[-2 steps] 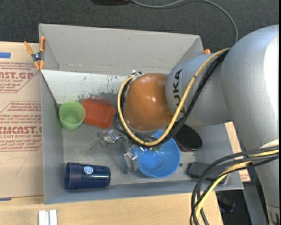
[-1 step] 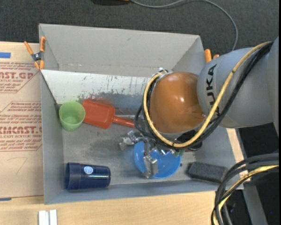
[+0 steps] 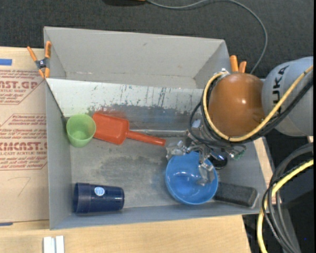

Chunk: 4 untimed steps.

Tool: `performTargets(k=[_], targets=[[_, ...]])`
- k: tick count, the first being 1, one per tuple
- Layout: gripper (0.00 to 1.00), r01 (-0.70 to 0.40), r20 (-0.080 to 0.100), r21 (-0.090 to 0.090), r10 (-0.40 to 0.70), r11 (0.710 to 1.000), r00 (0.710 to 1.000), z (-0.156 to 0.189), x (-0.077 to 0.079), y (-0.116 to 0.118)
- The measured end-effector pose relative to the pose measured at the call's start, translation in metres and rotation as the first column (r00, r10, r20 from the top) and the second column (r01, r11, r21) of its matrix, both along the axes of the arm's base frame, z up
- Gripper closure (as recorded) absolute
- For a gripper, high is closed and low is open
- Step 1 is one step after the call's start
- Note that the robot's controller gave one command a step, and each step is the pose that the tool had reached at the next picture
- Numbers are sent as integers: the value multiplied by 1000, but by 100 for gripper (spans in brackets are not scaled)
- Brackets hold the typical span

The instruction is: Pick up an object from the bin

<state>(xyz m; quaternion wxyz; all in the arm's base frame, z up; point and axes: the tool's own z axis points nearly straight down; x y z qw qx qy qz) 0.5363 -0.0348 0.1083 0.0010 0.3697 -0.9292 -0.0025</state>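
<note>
**Tool poised over the blue bowl at the bin's five o'clock**

We read the floor of the grey bin [image 3: 131, 51] as our clock face, with twelve at the far wall. The arm [image 3: 287, 96] comes in from three o'clock. Its rounded orange wrist cover hangs above the floor between two and three.

Below that cover the tool [image 3: 197, 159] sits just over the blue bowl [image 3: 183, 187]. The bowl stands upright, mouth up, at about five o'clock, close to the near wall. From this angle we cannot tell whether the tool is open or closed, and we see nothing gripped in it.

The relation that matters is short. The bowl lies directly beneath the tool, with its centre a little toward six o'clock from the tool's tip. The tool therefore hangs above the bowl's twelve o'clock rim. The bowl is round and has no long axis to line up with, so we judge that a straight descent onto that rim is what the pick needs.

The other things lie well apart from the tool:
- A dark blue cup [image 3: 97, 197] lies on its side at seven o'clock.
- An orange scoop [image 3: 113, 129] lies at ten o'clock, with its handle pointing toward three.
- A green cup [image 3: 80, 129] stands touching the scoop's nine o'clock end.
- A black block [image 3: 236, 194] rests just beside the bowl on its three o'clock side. We judge it close enough to be nudged.
</note>
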Motion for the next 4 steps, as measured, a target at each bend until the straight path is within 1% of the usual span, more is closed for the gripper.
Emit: performTargets(k=[1,2,4], targets=[[0,-320,11,5,320,947,947,-38,40,42],[100,-204,8,-1,204,979,979,-37,9,0],[100,-203,8,0,203,979,979,-33,9,1]])
